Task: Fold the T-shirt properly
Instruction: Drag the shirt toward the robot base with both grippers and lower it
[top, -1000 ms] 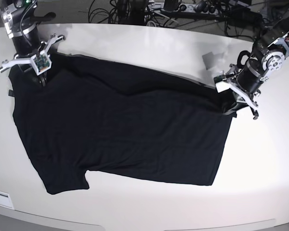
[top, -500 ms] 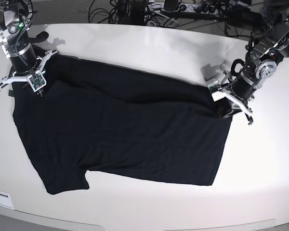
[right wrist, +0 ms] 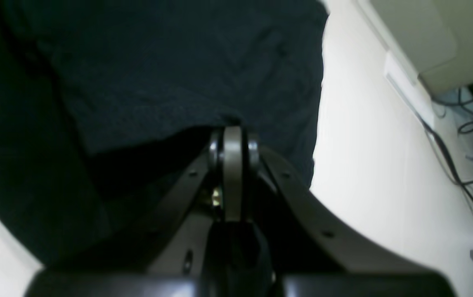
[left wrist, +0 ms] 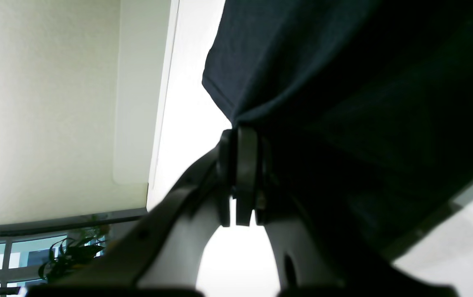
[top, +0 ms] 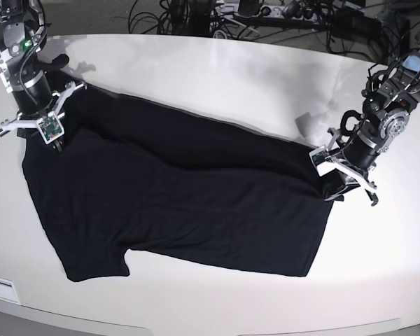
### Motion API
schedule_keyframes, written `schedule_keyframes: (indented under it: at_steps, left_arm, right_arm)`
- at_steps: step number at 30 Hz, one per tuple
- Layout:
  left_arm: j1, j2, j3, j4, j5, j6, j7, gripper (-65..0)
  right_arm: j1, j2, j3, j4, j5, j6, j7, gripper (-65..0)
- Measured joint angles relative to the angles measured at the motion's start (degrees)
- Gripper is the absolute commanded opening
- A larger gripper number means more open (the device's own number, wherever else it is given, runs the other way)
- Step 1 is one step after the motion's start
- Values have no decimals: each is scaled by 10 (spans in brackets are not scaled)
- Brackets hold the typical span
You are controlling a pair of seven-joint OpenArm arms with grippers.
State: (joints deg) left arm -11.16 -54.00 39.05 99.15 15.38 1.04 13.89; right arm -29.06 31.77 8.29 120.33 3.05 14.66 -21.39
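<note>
Bare table behind T-shirt; cables seemingly beyond.

Both arms are showing black cylindrical links banded with silver rings. The left arm is carrying a round silver joint disc; the right arm is glowing with a small green light. White curved finger brackets, dotted with screw holes, are flanking each dark wrist.

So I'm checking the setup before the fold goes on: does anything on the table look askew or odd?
Nothing looks damaged or spilled. The large black cloth T-shirt lies slanted across the white table, with a ridge of slack along its far edge. The left claw and the right claw each pinch a far corner of it.
</note>
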Motion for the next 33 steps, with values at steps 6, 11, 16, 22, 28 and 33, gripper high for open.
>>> schedule_keyframes:
  at_steps: [6, 11, 16, 22, 28, 33]
  left_arm:
    - [0, 0, 0, 0, 0, 0, 0, -650]
    - [0, 0, 0, 0, 0, 0, -6, -650]
    - [-8, 19, 0, -2, -28, 31, -8, -549]
    - [-56, 56, -1, -2, -95, 227, 41, -557]
    - [-42, 66, 3, -2, -131, 107, 57, -650]
    - [-49, 68, 1, -19, -122, 30, 18, -650]
  right_arm:
    - [10, 35, 0, 0, 43, 24, 4, -650]
    - [10, 39, 0, 0, 45, 32, 4, -650]
    - [16, 39, -1, -2, 42, 18, 19, -559]
    - [52, 43, 1, -2, 56, -132, -12, -540]
    - [36, 23, -3, -3, 107, -45, -54, -650]
    - [42, -5, -2, -42, 110, -6, -46, -650]
